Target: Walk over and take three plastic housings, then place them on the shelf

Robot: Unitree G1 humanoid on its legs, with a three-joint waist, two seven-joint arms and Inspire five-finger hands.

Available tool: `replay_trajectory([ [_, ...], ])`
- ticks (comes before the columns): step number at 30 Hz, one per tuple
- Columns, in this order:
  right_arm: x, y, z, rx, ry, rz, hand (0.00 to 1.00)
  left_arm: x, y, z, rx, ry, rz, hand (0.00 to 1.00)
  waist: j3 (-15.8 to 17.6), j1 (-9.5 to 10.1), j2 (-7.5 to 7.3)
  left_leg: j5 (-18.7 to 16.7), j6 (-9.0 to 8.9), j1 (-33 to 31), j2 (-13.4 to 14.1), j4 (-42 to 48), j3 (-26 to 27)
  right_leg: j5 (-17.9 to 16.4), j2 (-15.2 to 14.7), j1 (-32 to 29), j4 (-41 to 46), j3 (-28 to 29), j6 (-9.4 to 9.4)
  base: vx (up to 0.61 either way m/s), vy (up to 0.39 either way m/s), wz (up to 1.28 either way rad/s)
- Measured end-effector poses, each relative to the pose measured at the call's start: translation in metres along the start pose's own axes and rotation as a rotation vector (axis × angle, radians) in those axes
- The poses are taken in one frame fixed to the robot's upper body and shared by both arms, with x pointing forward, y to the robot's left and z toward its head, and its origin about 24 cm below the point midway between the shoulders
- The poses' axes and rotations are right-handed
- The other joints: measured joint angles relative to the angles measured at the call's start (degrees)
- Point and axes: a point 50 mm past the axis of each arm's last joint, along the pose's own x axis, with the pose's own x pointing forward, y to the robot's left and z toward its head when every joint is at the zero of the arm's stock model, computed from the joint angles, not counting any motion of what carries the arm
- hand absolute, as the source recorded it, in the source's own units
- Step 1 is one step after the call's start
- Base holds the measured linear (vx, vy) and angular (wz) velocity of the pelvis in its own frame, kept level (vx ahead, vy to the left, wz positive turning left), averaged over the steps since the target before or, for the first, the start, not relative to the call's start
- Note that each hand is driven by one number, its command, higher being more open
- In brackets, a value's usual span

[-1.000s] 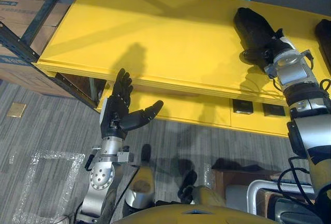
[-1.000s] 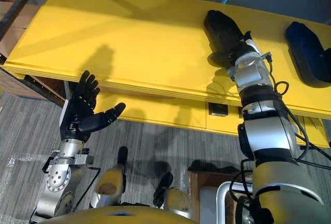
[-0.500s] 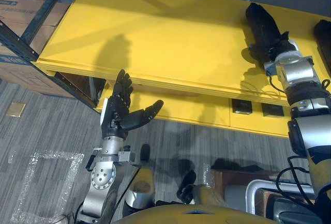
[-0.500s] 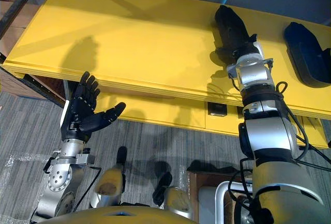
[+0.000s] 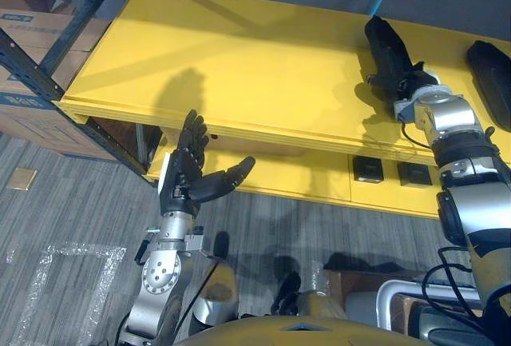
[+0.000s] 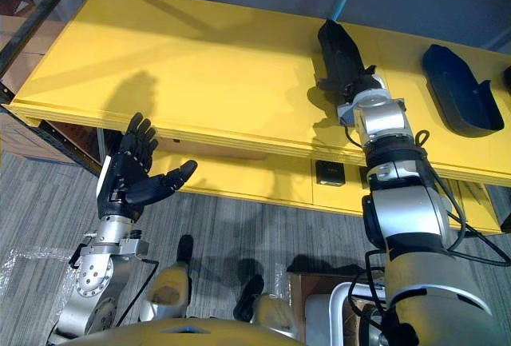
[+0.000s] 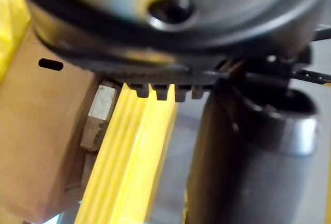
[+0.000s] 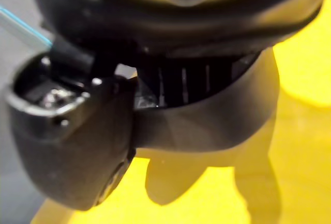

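1. black housing (image 8: pixel 217 115) sits at the right hand (image 6: pixel 345 74) over the yellow shelf (image 6: pixel 200 74), long axis toward the rear; fingers: closed on it.
2. left hand (image 5: pixel 188 178): fingers straight, spread, well apart below.

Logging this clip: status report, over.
Left hand open, idle below shelf edge. Right hand shut on plastic housing, over shelf. Second housing lies to its right. Nothing blocking.

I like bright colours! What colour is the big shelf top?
Yellow all over. The shelf shows best in the right eye view.
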Motion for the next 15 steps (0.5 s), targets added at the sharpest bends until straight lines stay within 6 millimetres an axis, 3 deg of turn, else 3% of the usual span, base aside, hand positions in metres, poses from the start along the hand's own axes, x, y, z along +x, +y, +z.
replay_trajectory([
  [11, 0.0002, 0.0022, 0.0009, 0.02, -0.025, 0.003, 1.0, -0.0054, 0.0011, -0.0034, 0.006, 0.026, 0.0, 1.0, -0.3, 0.17, -0.01, 0.3, -0.17, 0.0, 0.0, 0.0, 0.0, 0.0, 0.0, 0.1, 0.0, 0.0, 0.02, 0.0, 0.0, 0.0],
  [15, 0.0007, 0.0031, 0.0006, 0.1, -0.061, -0.031, 1.0, -0.0055, 0.0016, -0.0036, 0.011, 0.03, 0.002, 1.0, -0.3, 0.46, -0.01, 0.2, -0.07, -0.2, 0.0, 0.0, -0.1, 0.0, 0.0, -0.1, -0.1, -0.1, 0.02, 0.0, 0.0, 0.0],
])
